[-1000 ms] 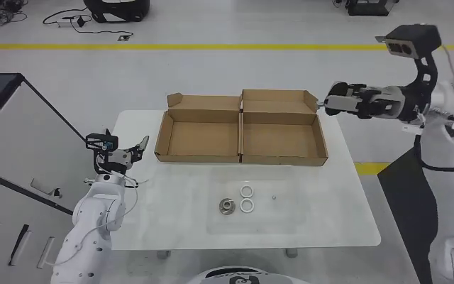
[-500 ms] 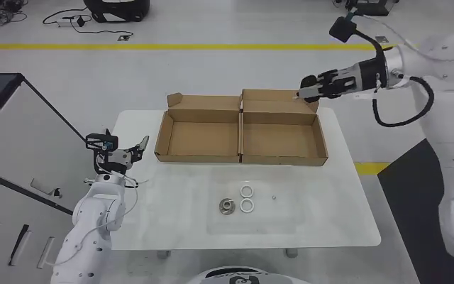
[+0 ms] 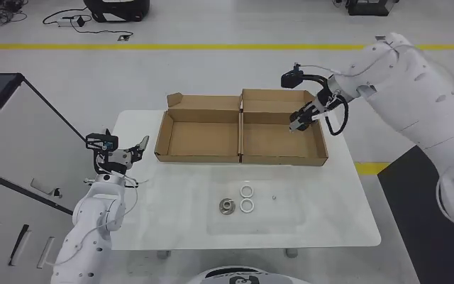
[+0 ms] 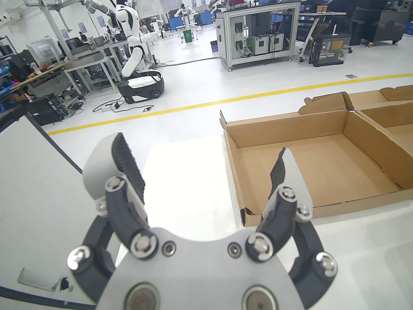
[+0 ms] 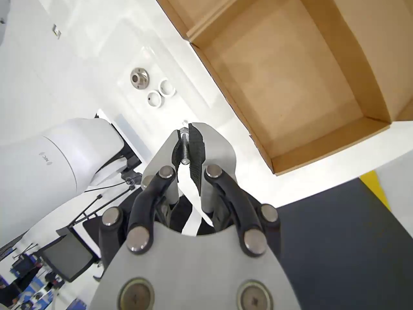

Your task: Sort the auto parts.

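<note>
right tool (image 5: 186,129): clamped on a small threaded metal bolt (image 5: 184,148) (near the brown cardboard box (image 3: 284,160))
left tool (image 4: 202,153): spread apart, nothing in it

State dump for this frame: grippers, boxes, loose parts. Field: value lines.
left gripper: open, empty, near the table left edge
right gripper: shut on bolt, above right box in top view
left box: empty
right box: empty
loose on table: flange, two rings, small part, all in front of the boxes
sorted so far: nothing in either box
</note>
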Robot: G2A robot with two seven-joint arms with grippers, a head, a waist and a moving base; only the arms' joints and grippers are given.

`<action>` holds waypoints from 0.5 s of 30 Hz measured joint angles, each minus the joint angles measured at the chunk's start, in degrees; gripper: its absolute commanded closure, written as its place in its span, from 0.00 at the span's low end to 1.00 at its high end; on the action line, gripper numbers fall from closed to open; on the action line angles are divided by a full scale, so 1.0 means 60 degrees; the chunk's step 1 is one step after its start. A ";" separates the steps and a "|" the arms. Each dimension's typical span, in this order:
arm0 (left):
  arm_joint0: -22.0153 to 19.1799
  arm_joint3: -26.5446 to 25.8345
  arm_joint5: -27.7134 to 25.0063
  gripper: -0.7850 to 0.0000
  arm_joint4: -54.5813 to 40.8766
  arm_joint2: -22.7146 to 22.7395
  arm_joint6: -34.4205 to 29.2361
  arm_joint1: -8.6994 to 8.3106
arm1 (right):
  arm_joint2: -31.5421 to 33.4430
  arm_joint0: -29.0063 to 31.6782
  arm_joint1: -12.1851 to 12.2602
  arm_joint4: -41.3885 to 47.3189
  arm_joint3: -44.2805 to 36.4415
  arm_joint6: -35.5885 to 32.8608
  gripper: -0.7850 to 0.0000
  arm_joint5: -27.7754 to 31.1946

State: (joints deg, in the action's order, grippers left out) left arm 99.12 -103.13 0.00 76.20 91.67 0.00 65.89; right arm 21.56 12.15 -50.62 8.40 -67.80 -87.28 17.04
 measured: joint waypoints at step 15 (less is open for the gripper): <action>0.0000 0.0000 0.0000 0.00 0.0000 0.0000 0.0000 0.0000 | -0.1969 -0.0587 -0.1476 -0.0411 0.3691 0.0455 1.00 0.0451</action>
State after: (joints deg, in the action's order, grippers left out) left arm 99.12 -103.13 0.00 76.20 91.67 0.00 65.89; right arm 9.74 8.63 -59.47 5.93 -45.65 -84.55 19.74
